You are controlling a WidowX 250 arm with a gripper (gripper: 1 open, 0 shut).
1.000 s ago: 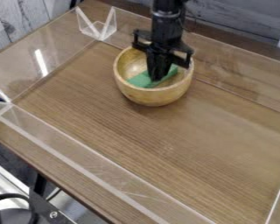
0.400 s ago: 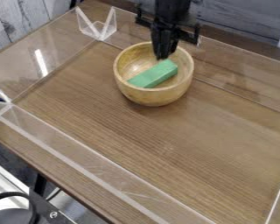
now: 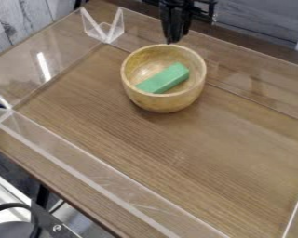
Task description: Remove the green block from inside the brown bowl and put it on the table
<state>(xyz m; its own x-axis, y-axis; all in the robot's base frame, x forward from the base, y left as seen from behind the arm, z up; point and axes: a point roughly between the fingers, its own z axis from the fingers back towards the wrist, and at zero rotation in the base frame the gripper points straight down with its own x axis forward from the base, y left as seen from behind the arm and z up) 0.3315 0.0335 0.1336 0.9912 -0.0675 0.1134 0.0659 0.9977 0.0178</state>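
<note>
Wood-grain tabletop [image 3: 177,158], clear-walled: green block [image 3: 163,79], probably light, rigid, slick, best pinched across short sides, in brown bowl [image 3: 164,96] below shut, empty gripper [image 3: 177,37].

We lose most of the arm above the brown bowl [image 3: 164,78]: the top edge cuts it off, leaving only the gripper [image 3: 175,35] and its dark mount. Its fingertips blur into one dark tip, too small for us to separate. The bowl's near wall hides the lower inside of the bowl. The table [image 3: 177,158] runs past the right and bottom edges.
</note>
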